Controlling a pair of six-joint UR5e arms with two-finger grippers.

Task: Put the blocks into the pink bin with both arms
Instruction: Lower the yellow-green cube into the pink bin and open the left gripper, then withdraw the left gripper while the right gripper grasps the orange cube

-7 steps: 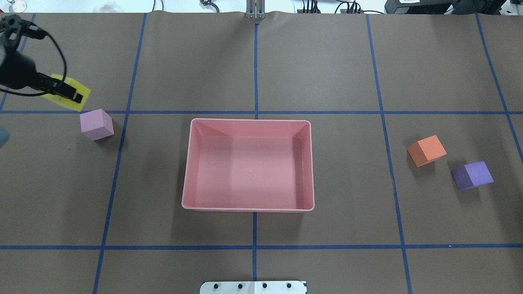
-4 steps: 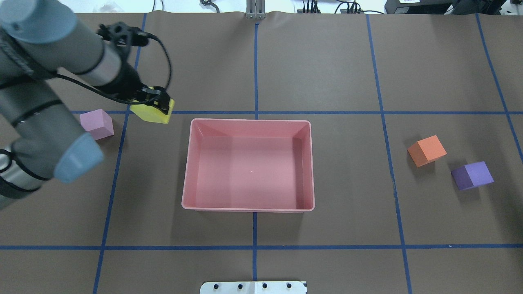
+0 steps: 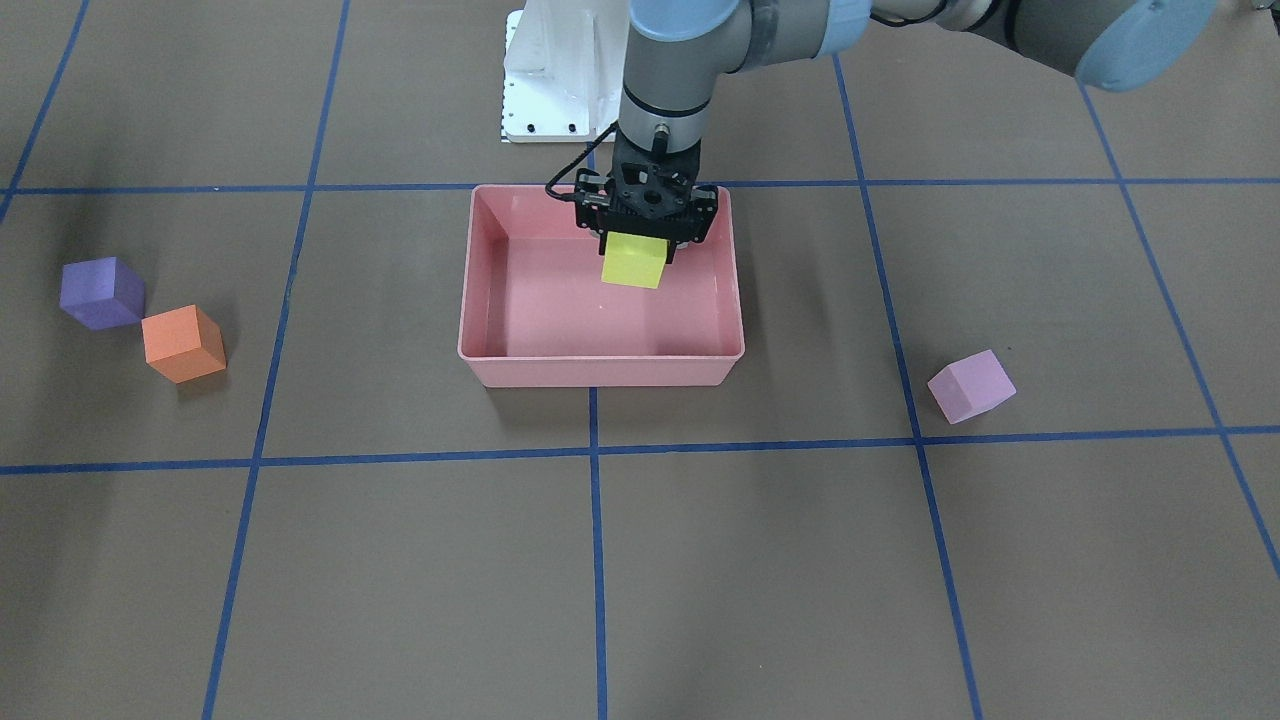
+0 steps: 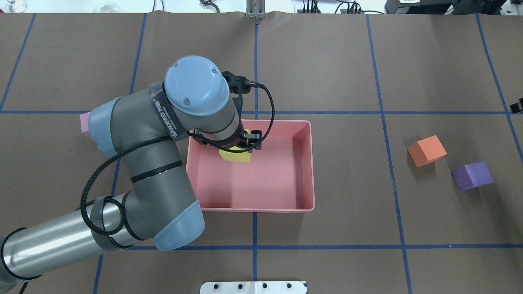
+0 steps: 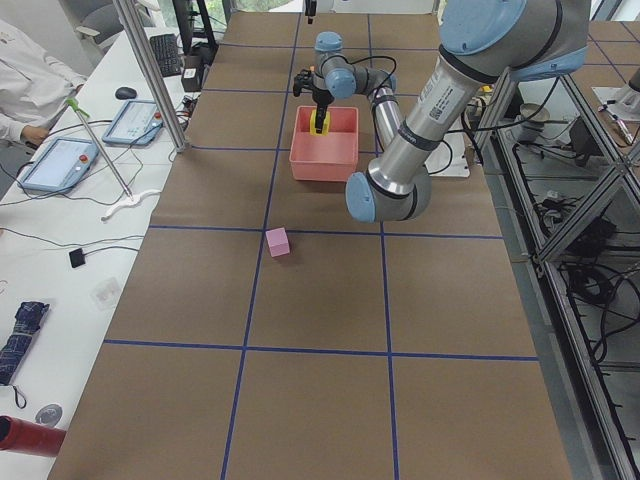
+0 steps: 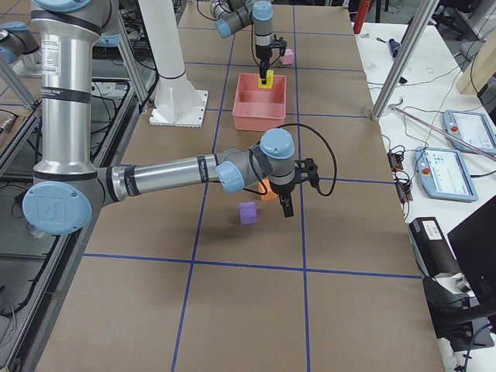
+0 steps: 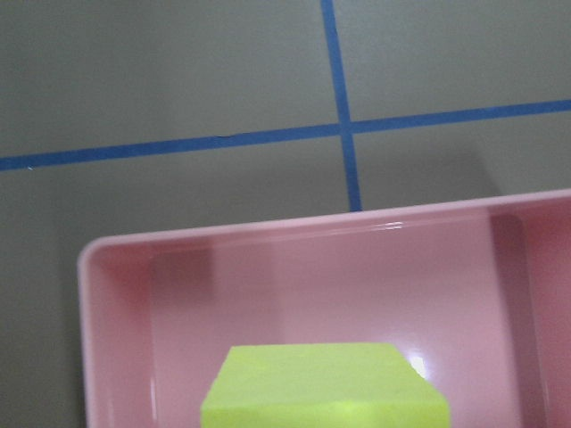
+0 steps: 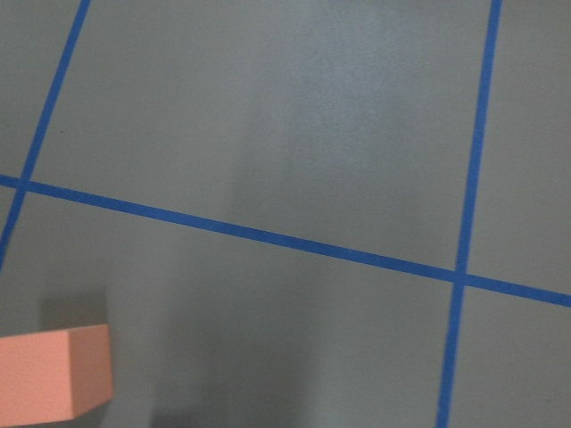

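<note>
My left gripper [image 3: 640,240] is opening around the yellow block [image 3: 634,263], well above the floor of the pink bin [image 3: 600,372], towards the robot-side wall. The left wrist view shows the yellow block [image 7: 326,388] over the bin [image 7: 268,232]. A pink-lilac block [image 3: 970,386] lies on the table beside the bin, on my left. The orange block [image 4: 427,150] and purple block [image 4: 472,175] lie on my right. My right gripper [image 6: 287,206] hangs above the orange block [image 8: 53,374]; I cannot tell whether it is open or shut.
The white base plate [image 3: 560,90] stands behind the bin. Blue tape lines grid the brown table. My left arm's elbow [image 4: 179,228] stretches over the table's left half. A person [image 5: 20,80] sits at a side desk with tablets beyond the table's far edge.
My left arm has swung right, carrying the yellow block from the table's left side to over the bin. A black tip of the right gripper now shows at the overhead view's right edge.
</note>
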